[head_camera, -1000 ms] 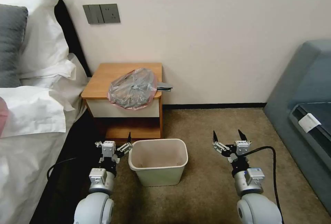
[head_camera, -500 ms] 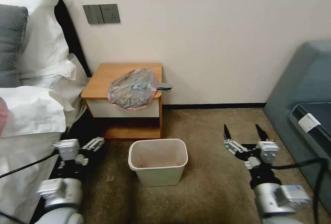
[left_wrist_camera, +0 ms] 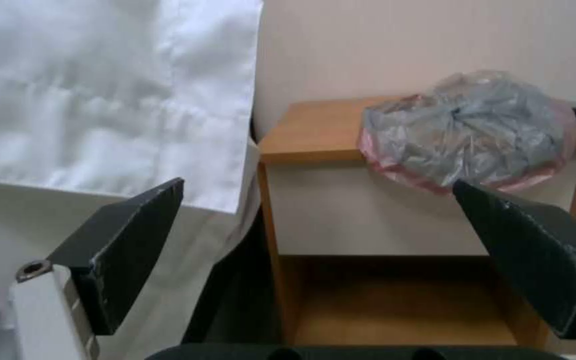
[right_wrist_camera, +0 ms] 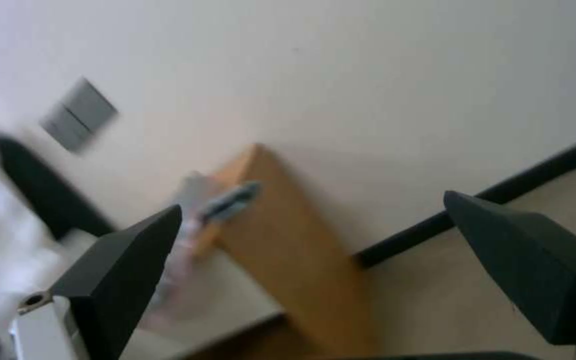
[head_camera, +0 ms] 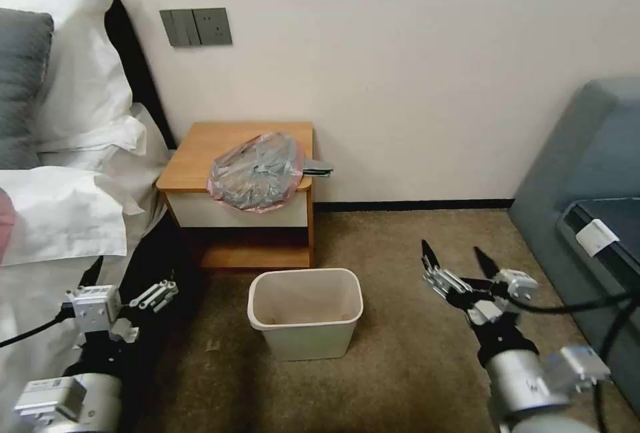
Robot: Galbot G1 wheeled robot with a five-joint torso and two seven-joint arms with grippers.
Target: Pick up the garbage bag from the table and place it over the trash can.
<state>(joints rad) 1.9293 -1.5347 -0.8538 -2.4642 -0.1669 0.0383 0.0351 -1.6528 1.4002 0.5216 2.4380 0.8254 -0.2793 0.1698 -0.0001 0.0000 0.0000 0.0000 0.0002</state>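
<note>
Nothing of the task is done yet, judging from how things lie. The garbage bag (head_camera: 257,171) sits crumpled on the front right part of the table (head_camera: 200,153), its pinkish rim hanging a little over the front edge. No gripper touches it. The trash can (head_camera: 306,313) stands bare on the carpet in front of the table, with no liner in it.

The left gripper (head_camera: 130,280) hovers low beside the bed, its fingers spread wide and holding nothing. From it, the bag lies ahead, higher up and off to its right; the trash can is to its right at about the same depth. In the left wrist view the bag (left_wrist_camera: 468,132) shows at the upper right, above the right fingertip and well beyond it, on the table top (left_wrist_camera: 315,135).

The right gripper (head_camera: 457,261) hangs over the carpet, also wide open and empty. The trash can is just to its left, and the bag is farther ahead, to the left and higher.

All of the work is left: reaching up to the table, gripping the bag, lifting it clear, carrying it down to the trash can and setting it over the rim. The thin plastic will likely be slippery and hard to spread.
</note>
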